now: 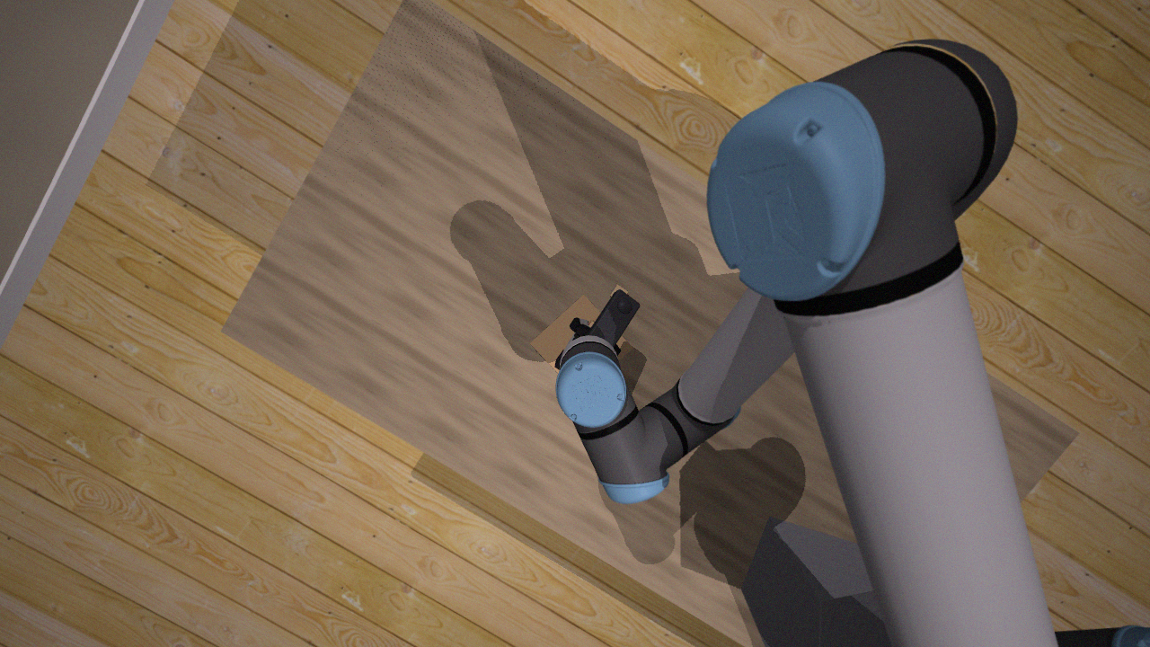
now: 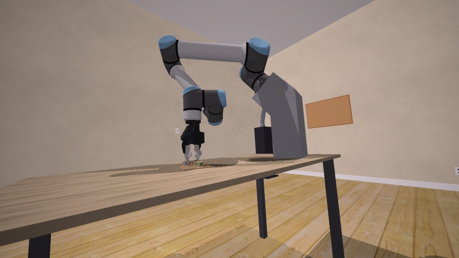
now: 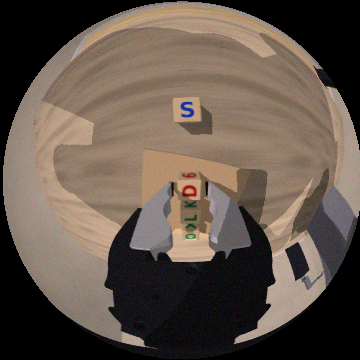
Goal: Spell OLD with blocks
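Observation:
The O block, the L block and the D block sit in a close, straight row on the light brown mat in the wrist view. My gripper is low over the row with one finger on each side of the D block. Narrow gaps show between the fingertips and the block, so it is open and holds nothing. The S block lies on the table off the mat, beyond the D end. In the top view the arm hides the row.
The wooden table carries the mat and the blocks. The grey robot stand rises at the table's far end in the exterior view. The S block's clearance from the mat shows as a strip of table. Arm shadows cross the table.

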Controlling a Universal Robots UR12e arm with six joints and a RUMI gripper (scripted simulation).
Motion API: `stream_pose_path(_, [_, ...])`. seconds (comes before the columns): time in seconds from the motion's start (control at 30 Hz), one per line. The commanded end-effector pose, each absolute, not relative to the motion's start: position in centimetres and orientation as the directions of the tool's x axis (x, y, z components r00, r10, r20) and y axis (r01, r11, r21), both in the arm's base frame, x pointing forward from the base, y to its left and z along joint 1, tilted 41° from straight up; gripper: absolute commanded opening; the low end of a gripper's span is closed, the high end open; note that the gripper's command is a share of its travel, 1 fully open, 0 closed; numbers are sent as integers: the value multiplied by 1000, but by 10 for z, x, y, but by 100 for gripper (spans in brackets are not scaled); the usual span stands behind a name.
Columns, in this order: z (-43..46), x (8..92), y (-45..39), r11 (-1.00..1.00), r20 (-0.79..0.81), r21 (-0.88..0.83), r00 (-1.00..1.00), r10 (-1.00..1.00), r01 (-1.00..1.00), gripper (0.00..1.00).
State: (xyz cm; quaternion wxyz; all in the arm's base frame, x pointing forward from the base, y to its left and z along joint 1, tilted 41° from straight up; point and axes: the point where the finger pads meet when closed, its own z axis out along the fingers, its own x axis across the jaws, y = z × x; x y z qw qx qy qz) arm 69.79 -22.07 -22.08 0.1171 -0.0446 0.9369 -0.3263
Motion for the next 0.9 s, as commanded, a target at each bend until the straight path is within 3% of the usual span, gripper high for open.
stream_pose_path(0.0, [-220, 698, -220, 783, -191, -622, -968, -160, -7, 25])
stream_pose_path(0.87, [-156, 677, -169, 783, -191, -622, -968, -160, -7, 25])
